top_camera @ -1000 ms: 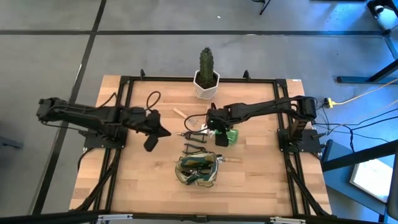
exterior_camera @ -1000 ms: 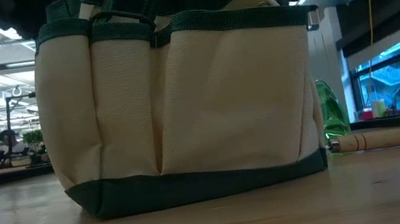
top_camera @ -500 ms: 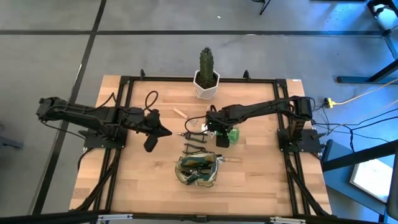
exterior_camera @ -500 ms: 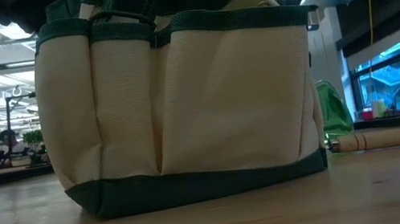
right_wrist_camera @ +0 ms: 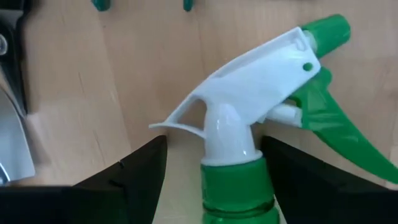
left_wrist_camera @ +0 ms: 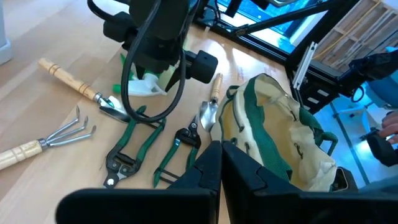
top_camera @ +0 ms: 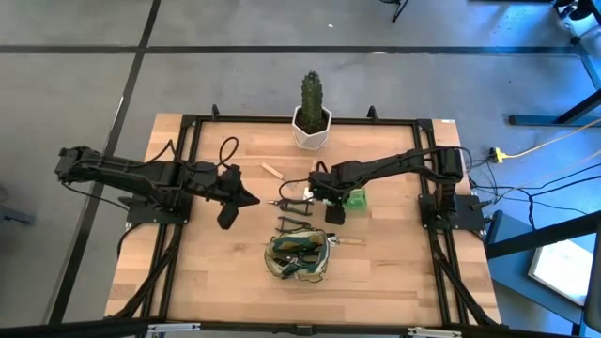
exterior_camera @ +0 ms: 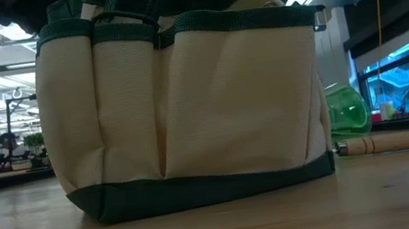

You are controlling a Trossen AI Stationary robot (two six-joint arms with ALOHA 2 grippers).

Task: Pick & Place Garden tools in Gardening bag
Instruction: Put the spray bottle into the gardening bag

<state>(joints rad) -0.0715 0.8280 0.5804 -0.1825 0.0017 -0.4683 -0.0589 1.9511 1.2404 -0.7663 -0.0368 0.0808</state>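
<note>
Right gripper [right_wrist_camera: 211, 177] over mid-table, fingers [right_wrist_camera: 134, 177] spread wide on either side of the green sprayer [right_wrist_camera: 249, 118] neck. White trigger head stuck out past the fingertips, green bottle collar between them. Contact with the neck: cannot tell. Seen from above, sprayer [top_camera: 353, 199] just beside the right wrist, on the far side of the gardening bag [top_camera: 299, 255]. At table level, sprayer bottle [exterior_camera: 347, 111] poked out behind the bag [exterior_camera: 186, 101], above a wooden handle [exterior_camera: 396, 141] lying flat on the table [exterior_camera: 223, 228].

Left gripper [left_wrist_camera: 221, 171] parked over the table's left half, fingers pressed together, nothing held. Ahead of it: two pairs of green-handled shears [left_wrist_camera: 134, 146], fork [left_wrist_camera: 46, 143] with wooden handle, trowel [left_wrist_camera: 210, 106] blade touching the bag [left_wrist_camera: 280, 137] rim. Bag upright, mouth open.
</note>
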